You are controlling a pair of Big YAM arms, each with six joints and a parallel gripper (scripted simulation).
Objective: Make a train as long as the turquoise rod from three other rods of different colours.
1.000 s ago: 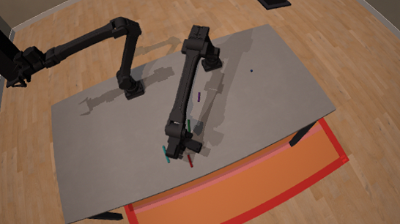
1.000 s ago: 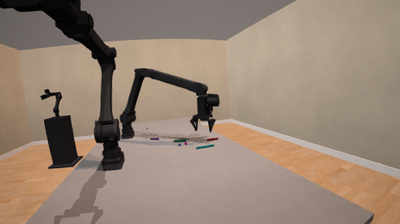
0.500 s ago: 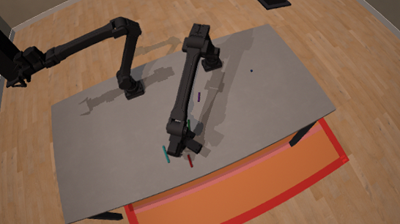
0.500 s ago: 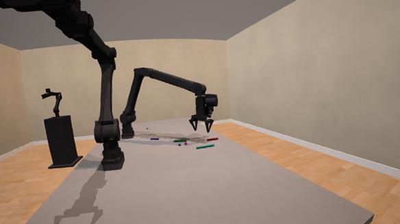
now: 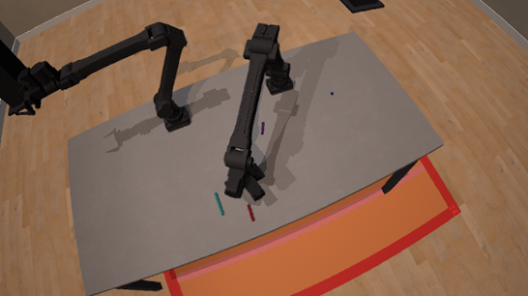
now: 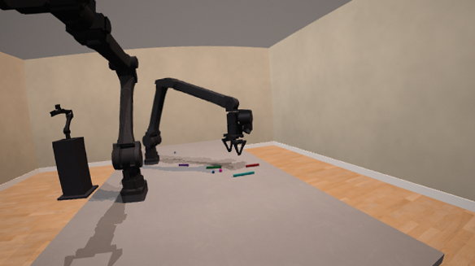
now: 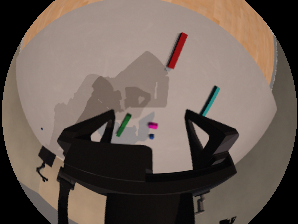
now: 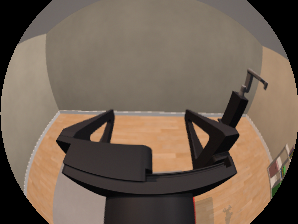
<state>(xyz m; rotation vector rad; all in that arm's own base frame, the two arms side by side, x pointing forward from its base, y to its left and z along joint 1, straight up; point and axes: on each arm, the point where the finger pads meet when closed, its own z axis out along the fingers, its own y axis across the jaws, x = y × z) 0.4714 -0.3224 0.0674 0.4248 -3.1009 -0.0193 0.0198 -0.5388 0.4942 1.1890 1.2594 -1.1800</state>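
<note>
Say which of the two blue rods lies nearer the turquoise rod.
The blue rod beside the magenta rod; the other blue rod lies alone, much farther off.
</note>
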